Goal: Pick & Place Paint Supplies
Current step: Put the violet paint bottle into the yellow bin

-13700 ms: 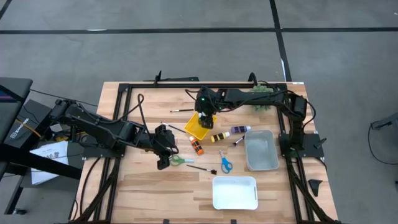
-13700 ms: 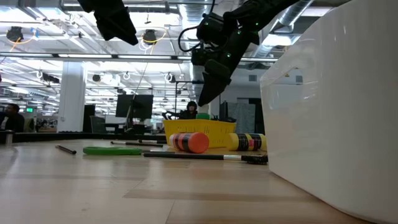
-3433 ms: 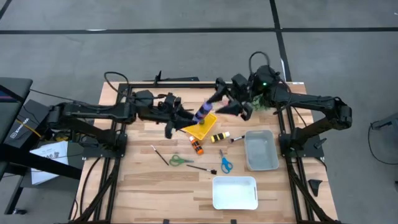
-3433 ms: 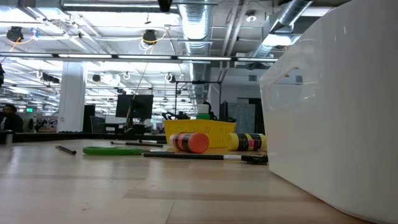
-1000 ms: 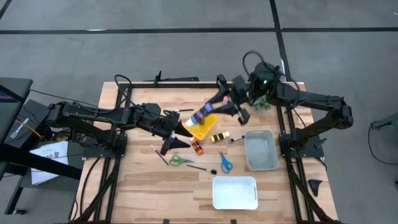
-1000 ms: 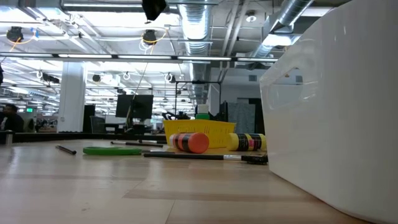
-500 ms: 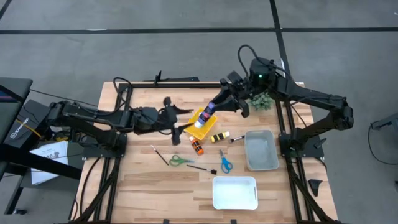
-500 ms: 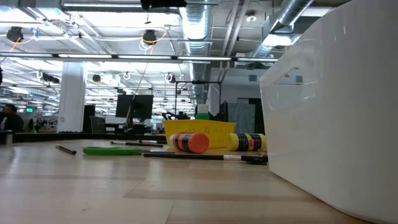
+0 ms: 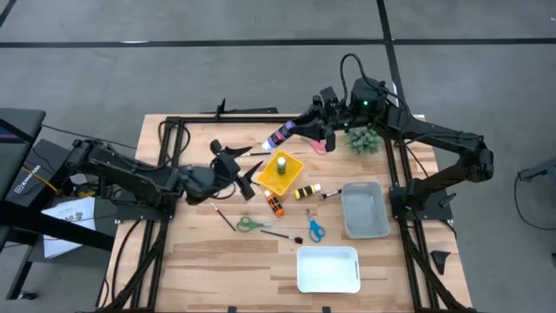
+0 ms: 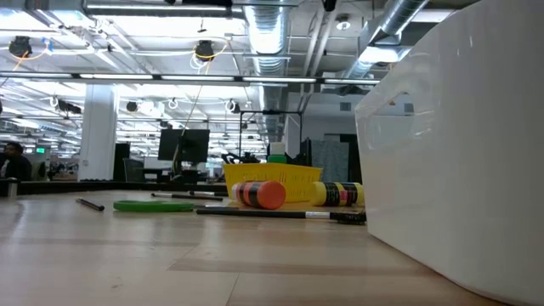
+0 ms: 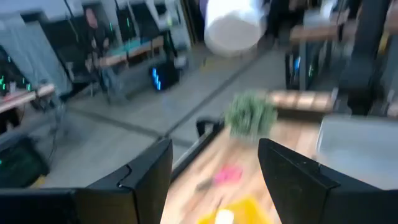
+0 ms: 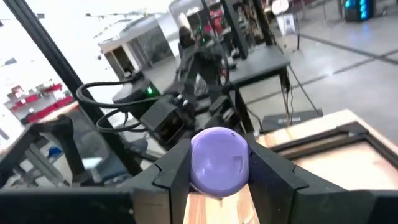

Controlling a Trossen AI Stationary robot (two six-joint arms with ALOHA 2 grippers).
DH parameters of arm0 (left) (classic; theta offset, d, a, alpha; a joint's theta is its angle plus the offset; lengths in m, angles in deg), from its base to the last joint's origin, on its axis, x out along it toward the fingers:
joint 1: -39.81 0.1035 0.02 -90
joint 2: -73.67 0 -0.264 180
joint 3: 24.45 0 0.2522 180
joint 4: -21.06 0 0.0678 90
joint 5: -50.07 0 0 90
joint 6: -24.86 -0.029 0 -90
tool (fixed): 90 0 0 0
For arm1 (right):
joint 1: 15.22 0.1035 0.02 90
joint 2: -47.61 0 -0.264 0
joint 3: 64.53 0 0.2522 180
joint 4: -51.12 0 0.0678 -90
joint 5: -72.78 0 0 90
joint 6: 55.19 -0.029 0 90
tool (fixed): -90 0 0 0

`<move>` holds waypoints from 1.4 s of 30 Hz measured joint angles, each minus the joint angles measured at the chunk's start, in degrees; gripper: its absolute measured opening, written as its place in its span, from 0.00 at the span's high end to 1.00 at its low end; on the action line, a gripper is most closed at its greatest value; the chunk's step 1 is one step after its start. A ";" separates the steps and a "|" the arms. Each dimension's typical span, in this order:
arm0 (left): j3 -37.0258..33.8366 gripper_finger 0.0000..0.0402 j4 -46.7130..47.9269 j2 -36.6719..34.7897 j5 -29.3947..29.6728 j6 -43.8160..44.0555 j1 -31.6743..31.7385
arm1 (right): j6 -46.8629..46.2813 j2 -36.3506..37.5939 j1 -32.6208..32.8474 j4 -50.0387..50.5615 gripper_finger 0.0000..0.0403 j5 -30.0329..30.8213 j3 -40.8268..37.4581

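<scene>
In the high view the right gripper [image 9: 301,128], upper centre of the frame, is clamped on a purple paint bottle [image 9: 281,136] held in the air, its long axis slanting down-left, and the yellow tray [image 9: 292,180] lies just below and slightly left of it. The left gripper [image 9: 244,170], fingers spread and empty, sits close left of that tray. The tray's contents are hard to make out beyond one pale cap, and the low view shows neither gripper.

Four paint bottles: purple [image 9: 281,136], green, yellow [image 9: 307,190], orange [image 9: 275,205]. Three scissors: green [image 9: 253,224], blue [image 9: 314,229], pink. Two bins: grey [image 9: 365,209], white [image 9: 327,269].
</scene>
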 joint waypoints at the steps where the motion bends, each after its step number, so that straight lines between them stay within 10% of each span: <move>1: -0.99 0.43 -4.38 0.00 0.01 -1.94 -0.01 | -0.58 0.00 0.00 -1.23 0.68 0.00 -0.54; 21: -3.73 0.41 -27.07 0.04 -18.00 -7.23 7.89 | -0.47 -0.79 -0.33 -8.36 0.67 0.51 -0.93; 42: -3.73 0.50 -29.52 0.04 -17.82 -9.14 7.63 | -5.80 -4.39 -3.24 -15.87 0.67 -3.78 -0.89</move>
